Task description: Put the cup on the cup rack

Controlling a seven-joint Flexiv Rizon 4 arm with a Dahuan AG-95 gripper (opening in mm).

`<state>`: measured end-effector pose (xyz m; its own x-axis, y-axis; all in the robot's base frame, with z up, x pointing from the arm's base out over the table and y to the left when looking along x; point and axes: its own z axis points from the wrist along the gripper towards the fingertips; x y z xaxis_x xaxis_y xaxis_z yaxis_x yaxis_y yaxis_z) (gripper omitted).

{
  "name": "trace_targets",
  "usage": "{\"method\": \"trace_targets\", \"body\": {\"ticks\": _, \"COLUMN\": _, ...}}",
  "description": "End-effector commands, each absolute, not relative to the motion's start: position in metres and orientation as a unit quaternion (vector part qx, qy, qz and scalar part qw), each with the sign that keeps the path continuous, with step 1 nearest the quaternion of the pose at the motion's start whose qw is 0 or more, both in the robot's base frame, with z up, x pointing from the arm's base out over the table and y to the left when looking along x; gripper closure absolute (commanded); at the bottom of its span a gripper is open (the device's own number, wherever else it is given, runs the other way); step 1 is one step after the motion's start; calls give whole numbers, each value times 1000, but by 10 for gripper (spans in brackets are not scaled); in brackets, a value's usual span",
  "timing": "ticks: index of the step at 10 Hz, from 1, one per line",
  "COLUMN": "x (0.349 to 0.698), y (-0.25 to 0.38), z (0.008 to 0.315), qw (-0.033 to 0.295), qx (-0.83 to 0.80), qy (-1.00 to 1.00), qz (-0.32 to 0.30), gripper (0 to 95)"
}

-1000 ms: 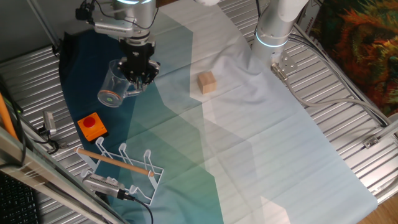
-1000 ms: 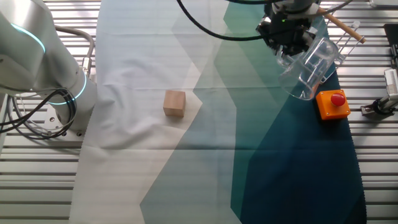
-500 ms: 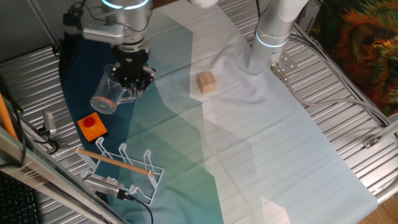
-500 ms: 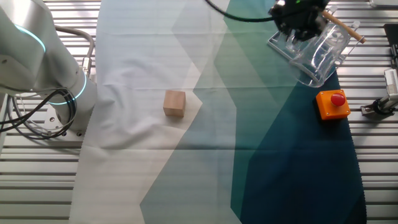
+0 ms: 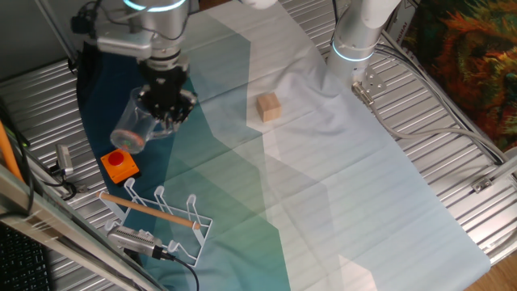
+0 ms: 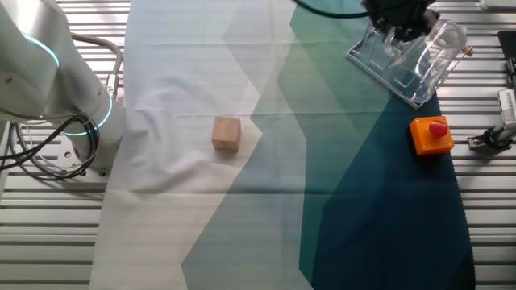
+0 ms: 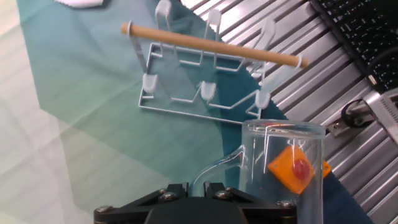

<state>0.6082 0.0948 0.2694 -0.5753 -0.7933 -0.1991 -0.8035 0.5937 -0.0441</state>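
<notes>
The gripper (image 5: 166,113) is clamped on the cup (image 5: 133,127), holding it tilted in the air above the orange block (image 5: 119,164) near the table's edge. So the pickup looks done. The cup rack (image 5: 161,219), nearer the corner, stands bare, so lowering the cup over a prong remains.

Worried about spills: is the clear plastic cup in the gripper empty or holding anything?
Empty. The clear plastic cup hangs tilted in the gripper, and the orange block shows distorted through its walls.
</notes>
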Motion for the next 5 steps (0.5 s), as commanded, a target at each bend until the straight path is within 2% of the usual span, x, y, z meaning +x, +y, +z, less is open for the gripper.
{"method": "trace_targets", "body": {"ticks": 1, "x": 618, "y": 100, "z": 271, "qw": 103, "qx": -448, "qy": 888, "qz": 28, "gripper": 950}}
{"method": "trace_targets", "body": {"ticks": 5, "x": 637, "y": 111, "z": 278, "qw": 107, "qx": -440, "qy": 891, "qz": 37, "gripper": 950}}
